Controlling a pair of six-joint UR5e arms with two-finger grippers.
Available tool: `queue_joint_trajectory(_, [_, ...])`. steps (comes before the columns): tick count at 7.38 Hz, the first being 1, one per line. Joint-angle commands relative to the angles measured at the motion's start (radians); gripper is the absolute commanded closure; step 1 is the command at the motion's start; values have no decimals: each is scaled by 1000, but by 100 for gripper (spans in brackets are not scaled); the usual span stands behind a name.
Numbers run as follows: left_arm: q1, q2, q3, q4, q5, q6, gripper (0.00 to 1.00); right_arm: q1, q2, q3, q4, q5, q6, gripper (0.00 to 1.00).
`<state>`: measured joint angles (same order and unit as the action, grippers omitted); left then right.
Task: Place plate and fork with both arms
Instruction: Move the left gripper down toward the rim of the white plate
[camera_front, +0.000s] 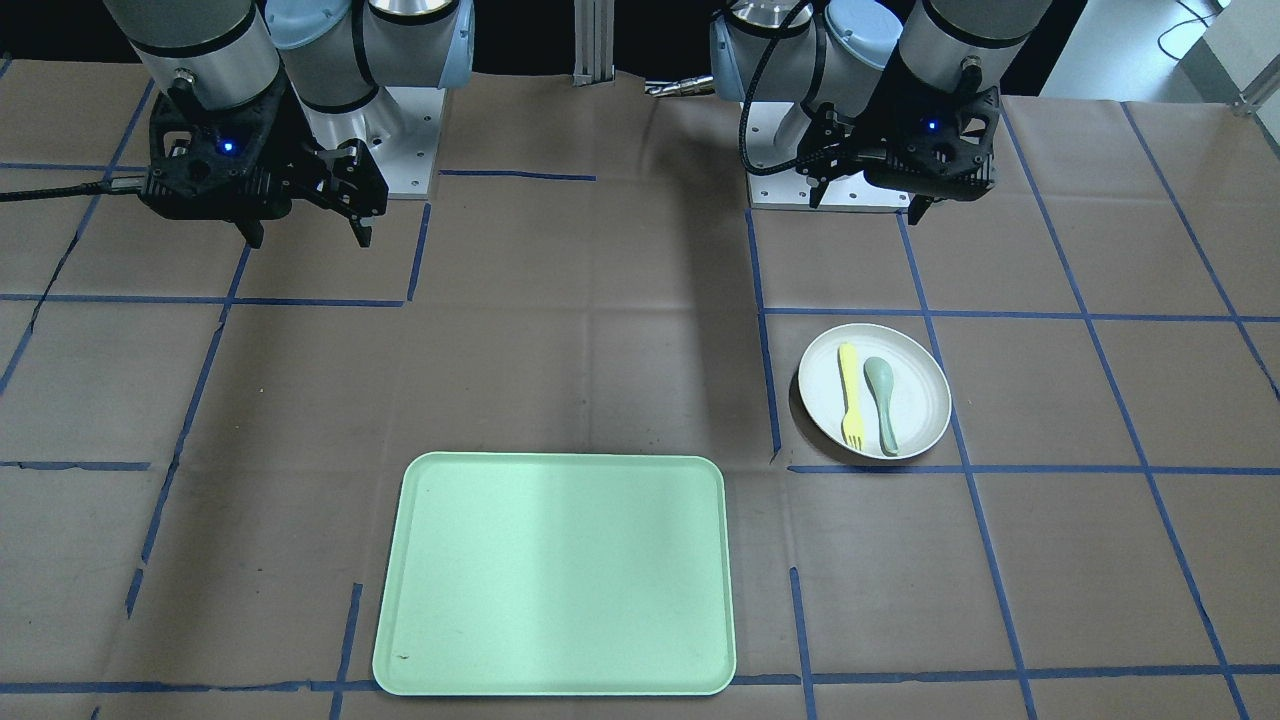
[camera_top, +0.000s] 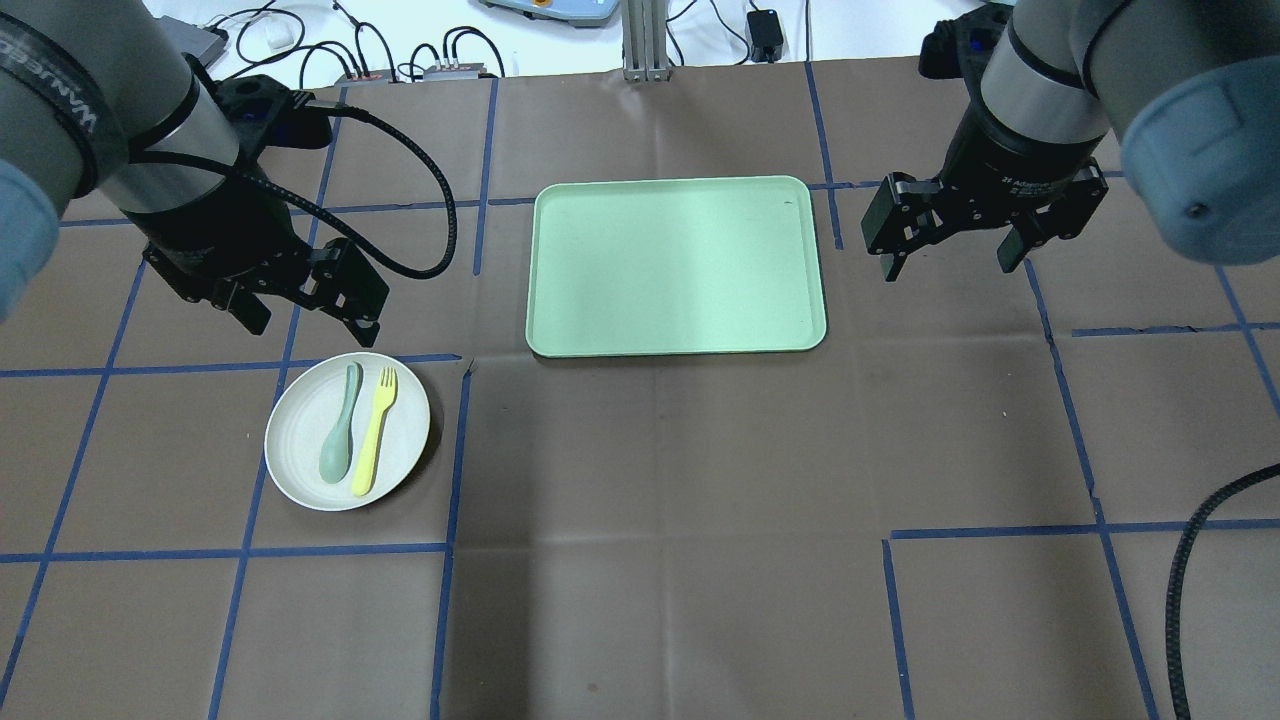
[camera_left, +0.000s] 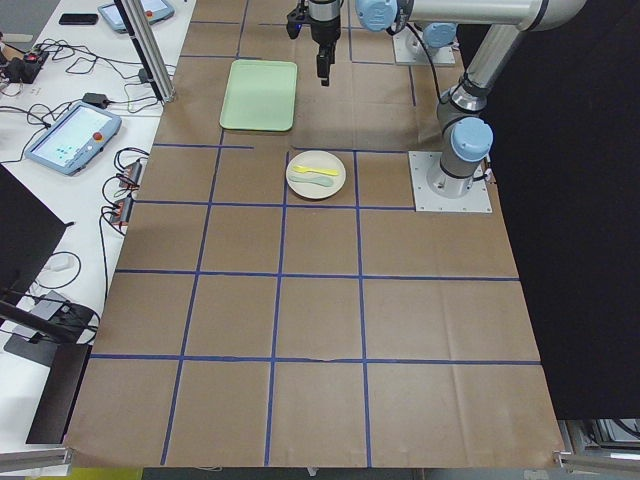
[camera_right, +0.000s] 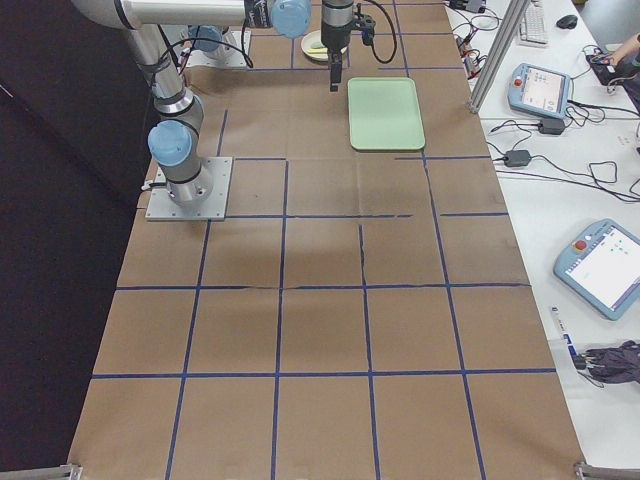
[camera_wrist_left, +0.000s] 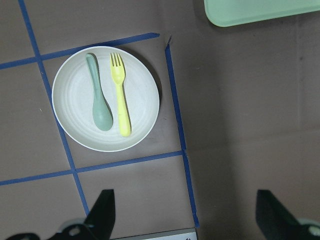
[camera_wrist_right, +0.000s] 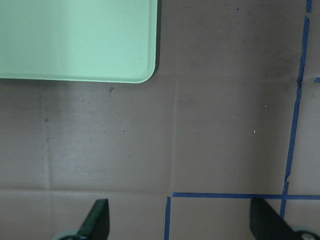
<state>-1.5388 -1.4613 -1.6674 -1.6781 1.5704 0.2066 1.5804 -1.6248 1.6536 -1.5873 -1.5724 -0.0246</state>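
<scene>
The off-white plate (camera_top: 300, 440) lies on the brown table on my left side, with the pale-yellow fork (camera_top: 374, 432) and a grey-green spoon (camera_top: 338, 440) side by side in it. In the left wrist view the plate (camera_wrist_left: 140, 95) and fork (camera_wrist_left: 120, 100) lie ahead of the fingers. My left gripper (camera_top: 310, 330) is open and empty, above the table just short of the plate. My right gripper (camera_top: 948, 268) is open and empty, above the table right of the tray. In the front-facing view the plate (camera_front: 915, 395) is at the right, below the left gripper (camera_front: 866, 205).
A rectangular mint-green tray (camera_top: 675, 265) lies at the table's far middle, between the two grippers; its corner shows in the right wrist view (camera_wrist_right: 75, 40). Blue tape lines grid the brown table cover. A black cable hangs from the left wrist.
</scene>
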Motion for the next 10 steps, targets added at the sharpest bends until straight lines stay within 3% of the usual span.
queue_joint_trajectory(1, [-1,-4,0,0,-3,-1,0,1,0,0,1,0,0,0])
queue_joint_trajectory(5, [2,-5,-3,1,-13,0,1,-2,-1,0,1,0,0,0])
queue_joint_trajectory(7, [69,1,-23,11,-15,84,5,-2,-1,0,0,0,-1,0])
queue_joint_trajectory(10, [134,21,-46,9,-6,151,1,-2,0,0,1,0,-2,0])
